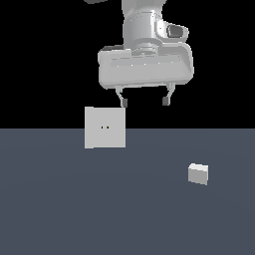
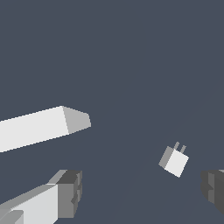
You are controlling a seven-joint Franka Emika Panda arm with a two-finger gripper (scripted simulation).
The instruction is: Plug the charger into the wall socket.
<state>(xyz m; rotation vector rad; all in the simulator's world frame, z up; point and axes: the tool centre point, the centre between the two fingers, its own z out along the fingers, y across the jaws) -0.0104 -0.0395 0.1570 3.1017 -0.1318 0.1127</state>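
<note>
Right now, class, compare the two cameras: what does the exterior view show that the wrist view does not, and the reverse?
Only the exterior view shows the whole open end effector hanging high, and the two dark holes in the flat light-grey square socket plate. Only the wrist view shows two thin prongs on the small white-grey charger block. Both share the charger lying apart from the plate on the dark grey floor.

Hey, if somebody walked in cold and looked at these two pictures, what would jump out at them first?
The big pale gripper hangs high at the top of the exterior view, fingers spread apart and holding nothing. Below it, the wall socket stands upright on the dark floor, two tiny holes near its centre. The small charger lies apart on the floor toward the exterior view's right; the wrist view shows its two prongs.
</note>
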